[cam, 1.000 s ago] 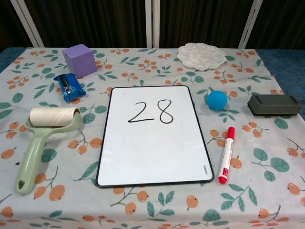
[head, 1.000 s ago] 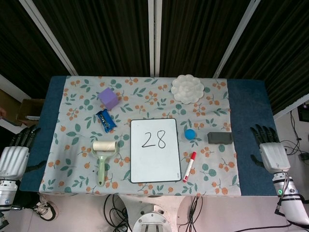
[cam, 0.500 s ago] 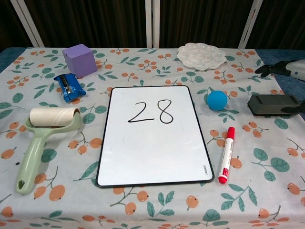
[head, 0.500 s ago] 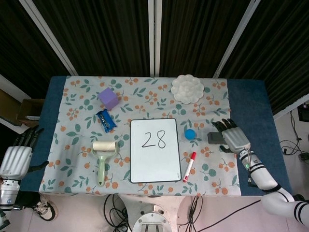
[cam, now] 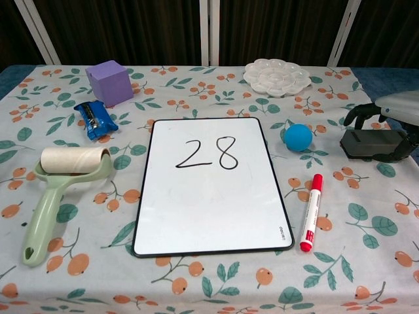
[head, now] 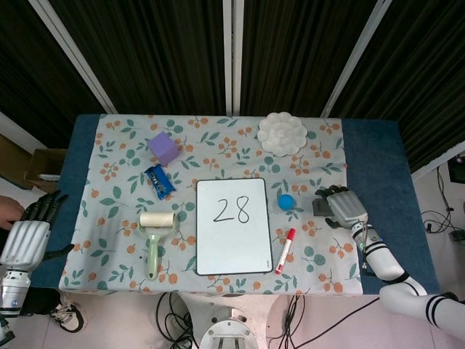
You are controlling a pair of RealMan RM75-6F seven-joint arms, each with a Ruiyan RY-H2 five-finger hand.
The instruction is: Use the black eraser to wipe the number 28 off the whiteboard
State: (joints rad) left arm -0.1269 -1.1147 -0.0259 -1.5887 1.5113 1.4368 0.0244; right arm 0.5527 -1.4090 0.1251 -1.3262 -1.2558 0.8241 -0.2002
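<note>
The whiteboard [head: 232,243] [cam: 209,203] lies flat at the table's middle front, with the number 28 [head: 232,211] [cam: 206,154] written in black on its upper half. The black eraser [head: 322,207] [cam: 370,142] lies on the cloth to its right. My right hand [head: 346,209] [cam: 396,104] is over the eraser's right part, fingers curved down past its far edge and thumb by its near edge; the eraser still rests on the table. My left hand [head: 23,238] hangs off the table's left edge, fingers spread, holding nothing.
A blue ball [head: 286,201] [cam: 298,137] and a red marker [head: 285,250] [cam: 311,211] lie between the board and the eraser. A white palette [head: 282,134] sits at the back. A lint roller [head: 155,233], a blue packet [head: 159,180] and a purple cube [head: 163,147] lie left of the board.
My right hand has moved in from the table's right edge and now sits over the eraser with its fingers curling around it. The left hand has hardly moved.
</note>
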